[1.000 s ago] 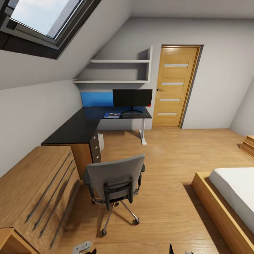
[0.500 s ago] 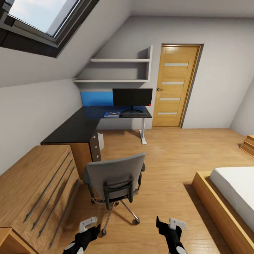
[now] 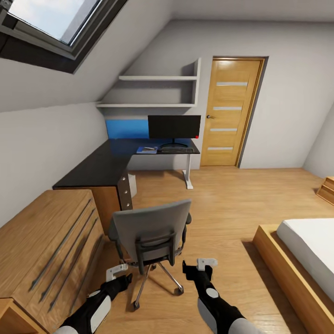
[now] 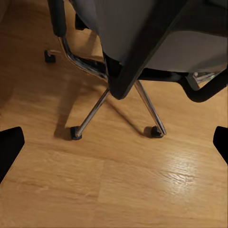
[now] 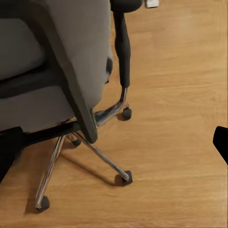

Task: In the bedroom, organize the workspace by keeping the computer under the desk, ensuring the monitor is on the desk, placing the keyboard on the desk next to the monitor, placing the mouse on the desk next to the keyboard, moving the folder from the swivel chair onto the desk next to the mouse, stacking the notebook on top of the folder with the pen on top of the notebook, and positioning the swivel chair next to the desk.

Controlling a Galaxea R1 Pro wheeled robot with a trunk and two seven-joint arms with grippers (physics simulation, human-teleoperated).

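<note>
Attic bedroom, head view. Swivel chair [image 3: 150, 236] stands on the wooden floor [image 3: 232, 204], grey backrest toward the camera, well apart from the far leg of the desk and just beside its drawer end. Both arms reach toward the chair from behind. Left claw [image 3: 121, 273] hangs low by the chair's chrome base; in the left wrist view its dark fingertips [image 4: 10, 145] sit at the frame's two edges, spread wide, nothing between them. Right claw [image 3: 191, 268] likewise near the base; one fingertip [image 5: 221, 142] shows at the edge of its wrist view, the other side lost against the dark chair (gap reads as open, empty).

Desk [image 3: 99, 169], black L-shaped surface, runs along the sloped wall. Monitor [image 3: 174, 128] upright at the far end, keyboard [image 3: 176, 150] in front of its stand. Blue folder [image 3: 147, 150] lies flat on the surface beside the keyboard, with something thin and pale on top (too small to tell apart). Computer [image 3: 132, 184], light grey, on the floor under the surface by the drawers. Wooden drawer unit [image 3: 46, 250] at near left, bed [image 3: 306, 255] at right.
</note>
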